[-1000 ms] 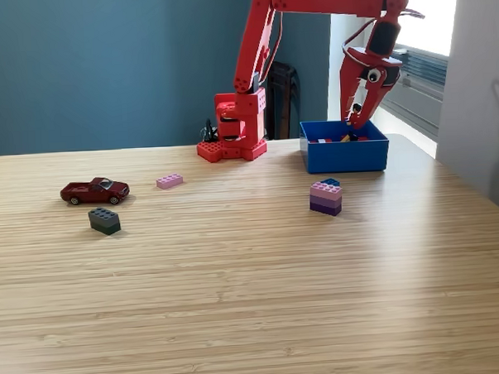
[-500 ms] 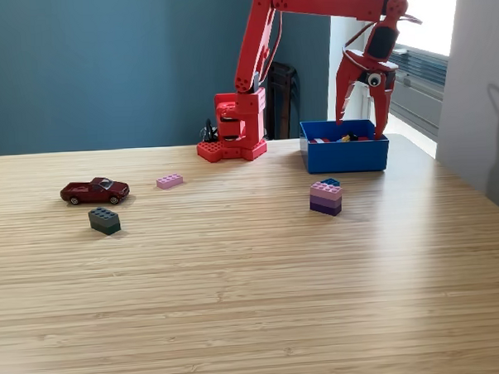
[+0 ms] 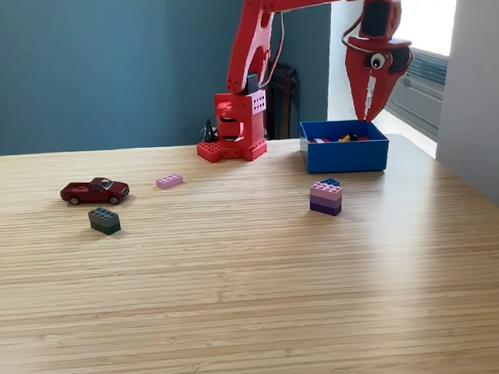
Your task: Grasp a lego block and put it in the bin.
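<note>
Tool [image 3: 369, 107]: red plastic, jaws nearly closed, holding nothing, above bin | Bin [image 3: 346, 155]: rectangular low-walled glossy blue box, small blocks inside | Pink-purple studded stack [image 3: 325, 198]: just before bin | Pink brick [image 3: 169, 180], dark block [image 3: 104, 220], red car [image 3: 94, 190]: close together, exterior view's left | Tabletop [image 3: 238, 295]: striped wood grain

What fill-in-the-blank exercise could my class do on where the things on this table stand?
1. The gripper hangs above the ____ bin.
2. The toy car on the table is dark ____.
3. The flat pink lego block lies to the exterior view's ____ of the car.
4. The dark grey block lies just in front of the toy ____.

Missing words: blue; red; right; car
</note>
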Motion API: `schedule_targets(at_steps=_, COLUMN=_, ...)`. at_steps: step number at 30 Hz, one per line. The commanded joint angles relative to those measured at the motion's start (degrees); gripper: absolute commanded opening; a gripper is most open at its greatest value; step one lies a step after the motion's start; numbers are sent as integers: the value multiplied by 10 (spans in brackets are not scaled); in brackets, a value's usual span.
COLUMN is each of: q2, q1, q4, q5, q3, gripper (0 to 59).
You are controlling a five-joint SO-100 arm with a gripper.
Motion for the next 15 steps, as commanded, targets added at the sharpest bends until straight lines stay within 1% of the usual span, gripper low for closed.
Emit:
schedule_targets(at_steps=1, q2=60, q1=124, q4=18, q5=6, q3=-89, gripper=1)
schedule_targets(at_steps=8, q2=56, q1=216, q4=18, q5=-7, q3=-100, gripper=1)
schedule_targets(at_steps=15, q2=56, q1=232, q4=18, q5=-15, q3=-100, gripper=1)
